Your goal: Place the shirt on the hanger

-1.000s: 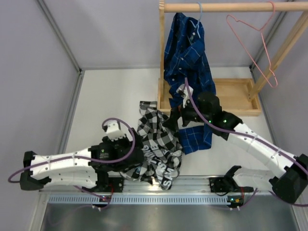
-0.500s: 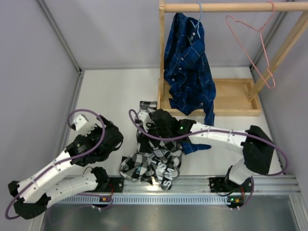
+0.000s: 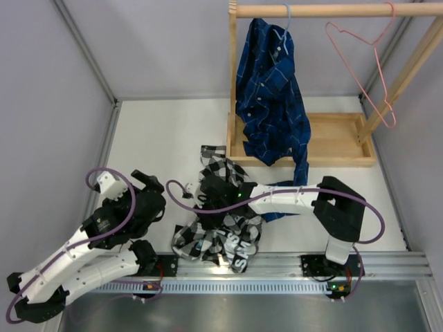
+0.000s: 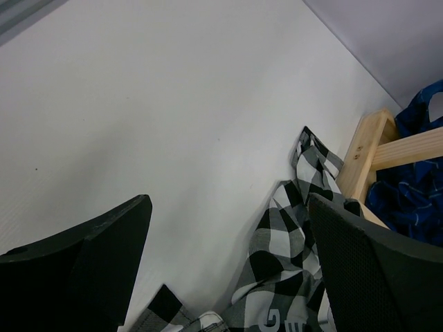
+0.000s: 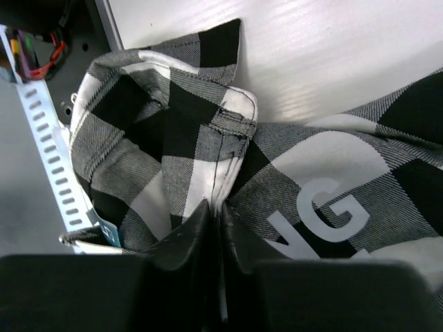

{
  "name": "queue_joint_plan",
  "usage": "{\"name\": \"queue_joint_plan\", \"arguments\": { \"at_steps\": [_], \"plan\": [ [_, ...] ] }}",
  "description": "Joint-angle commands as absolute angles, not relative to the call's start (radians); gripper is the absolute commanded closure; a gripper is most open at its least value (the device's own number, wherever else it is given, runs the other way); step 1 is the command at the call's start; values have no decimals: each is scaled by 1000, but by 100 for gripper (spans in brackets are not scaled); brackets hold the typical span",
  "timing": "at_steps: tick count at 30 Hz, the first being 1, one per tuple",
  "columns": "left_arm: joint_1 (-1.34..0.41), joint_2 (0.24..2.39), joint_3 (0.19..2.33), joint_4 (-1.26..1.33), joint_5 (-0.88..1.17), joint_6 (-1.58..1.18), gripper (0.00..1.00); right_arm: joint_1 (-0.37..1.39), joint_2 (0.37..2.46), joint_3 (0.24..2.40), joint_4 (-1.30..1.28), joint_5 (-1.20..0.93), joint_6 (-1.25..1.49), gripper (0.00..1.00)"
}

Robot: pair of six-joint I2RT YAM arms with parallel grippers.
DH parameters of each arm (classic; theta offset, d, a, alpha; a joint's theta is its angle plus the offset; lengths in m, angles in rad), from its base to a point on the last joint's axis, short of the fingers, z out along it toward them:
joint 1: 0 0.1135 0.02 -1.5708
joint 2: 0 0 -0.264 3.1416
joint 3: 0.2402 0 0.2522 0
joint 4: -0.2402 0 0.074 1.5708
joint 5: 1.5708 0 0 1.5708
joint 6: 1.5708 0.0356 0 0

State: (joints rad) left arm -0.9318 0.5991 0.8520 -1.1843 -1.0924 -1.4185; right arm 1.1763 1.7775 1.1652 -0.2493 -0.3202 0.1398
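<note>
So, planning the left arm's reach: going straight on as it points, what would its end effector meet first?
Probably the bare table, close beside the shirt; depth is unclear.

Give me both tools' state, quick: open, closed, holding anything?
Left tool: open, holding nothing.
Right tool: closed on a fold of the shirt.

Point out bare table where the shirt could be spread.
Bare: the table at far left, between wall, rack post and shirt. Smaller patch at right between tray and rail. Crowded: near middle, where the right gripper pinches the shirt.
</note>
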Motion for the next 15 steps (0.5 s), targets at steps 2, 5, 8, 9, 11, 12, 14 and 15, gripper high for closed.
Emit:
{"name": "queue_joint_plan", "arguments": {
  "at_steps": [2,5,8,9,11,12,14,15],
  "plan": [
    [-928,566,854,-1106,-1089,-1329,2,1186,1709,1186,-218,-260,130,100],
    [-928,543,850,-980,-1026,-1183,2,1178,1617,1195,-219,-120,115,100],
    [-928,535,842,-806,-890,-973,2,1157,1498,1203,-213,67,126,100],
    [-928,540,850,-783,-856,-915,2,1148,1465,1204,-210,119,127,100],
    [-928,569,883,-708,-746,-841,2,1140,1375,1207,-209,253,120,100],
    [-928,584,900,-692,-711,-786,2,1131,1349,1218,-209,283,111,100],
    [-928,626,943,-663,-628,-724,2,1115,1280,1230,-213,336,74,100],
    [-928,671,990,-641,-553,-678,2,1109,1261,1253,-219,350,60,100]
  ]
}}
